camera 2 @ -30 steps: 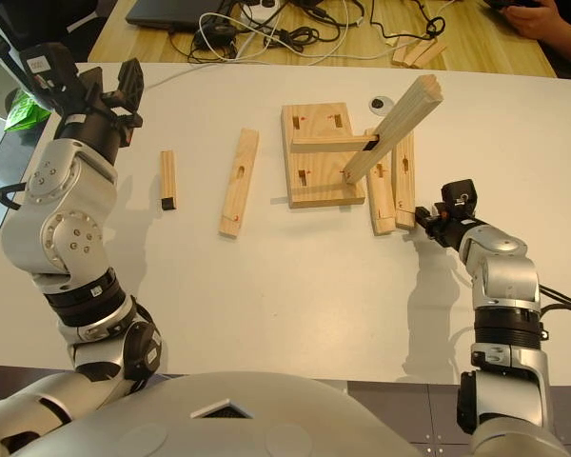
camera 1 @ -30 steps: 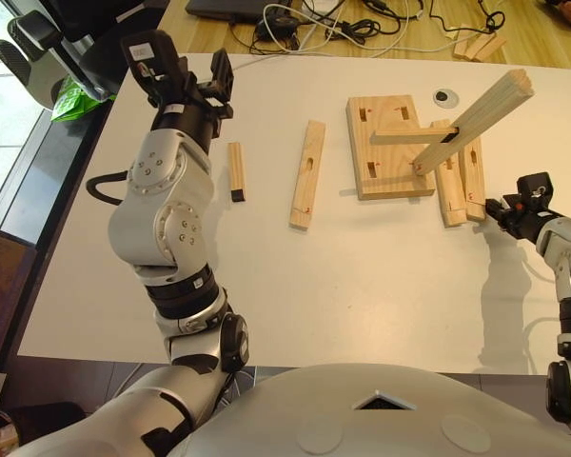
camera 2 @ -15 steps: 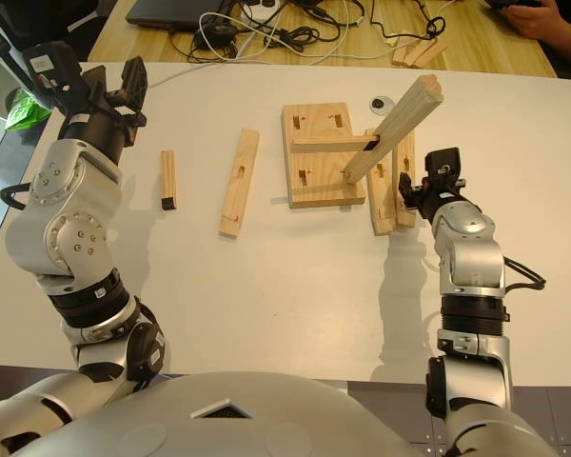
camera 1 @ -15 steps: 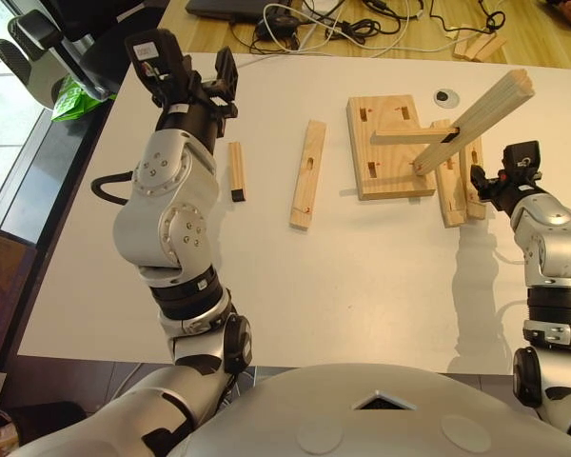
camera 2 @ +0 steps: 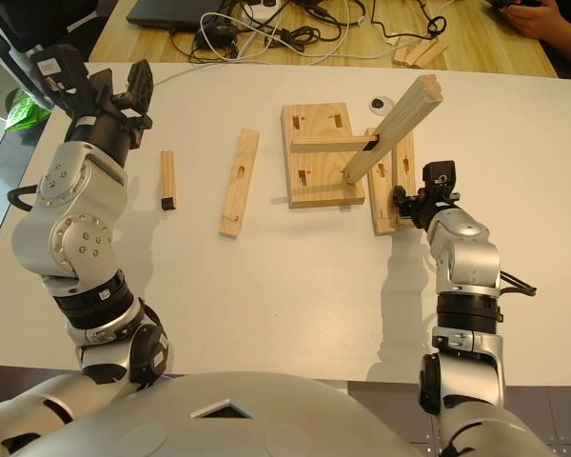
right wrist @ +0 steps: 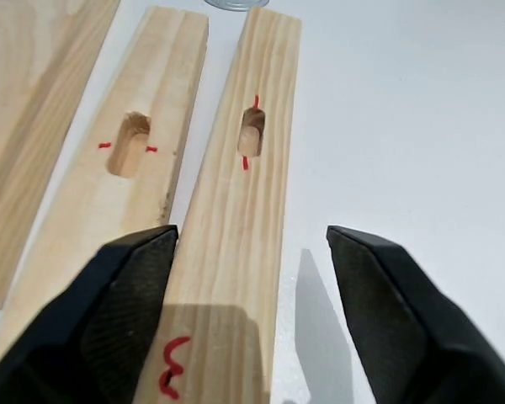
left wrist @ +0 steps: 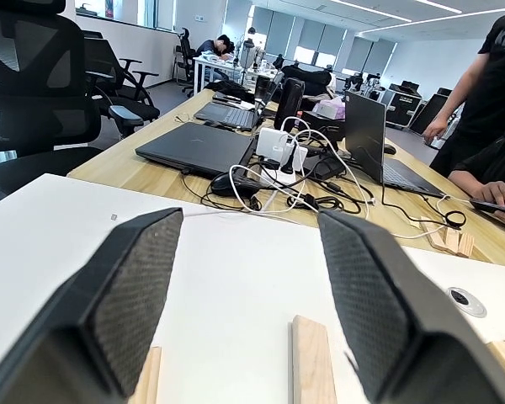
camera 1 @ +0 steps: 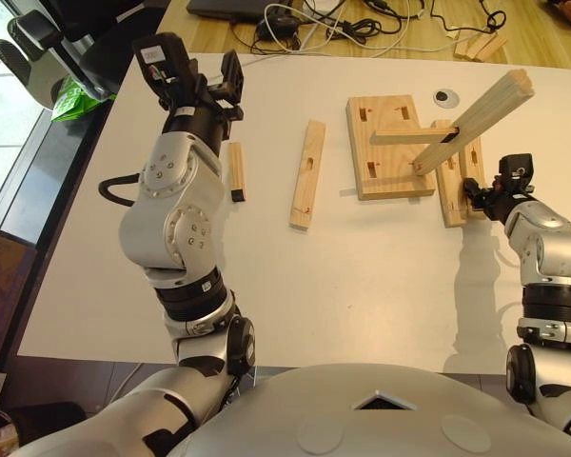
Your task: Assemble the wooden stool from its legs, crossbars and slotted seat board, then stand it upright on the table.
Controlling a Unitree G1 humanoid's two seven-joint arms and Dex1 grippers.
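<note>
Barely started: you have one slanted leg (camera 1: 481, 112) plugged into the seat board (camera 1: 385, 171) with a crossbar (camera 1: 400, 137) pegged on. Two spare legs (camera 1: 449, 200) lie just beside it on the desk (camera 1: 362, 286); a third leg (camera 1: 307, 176) and short crossbar (camera 1: 235, 171) lie apart. Right fingers (right wrist: 126, 320) are released, straddling the outer leg (right wrist: 236, 194); left fingers (left wrist: 118, 295) are released and empty.

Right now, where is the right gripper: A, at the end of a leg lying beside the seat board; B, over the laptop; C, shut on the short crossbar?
A: the right gripper is open, straddling the end of a leg lying beside the seat board.
</note>
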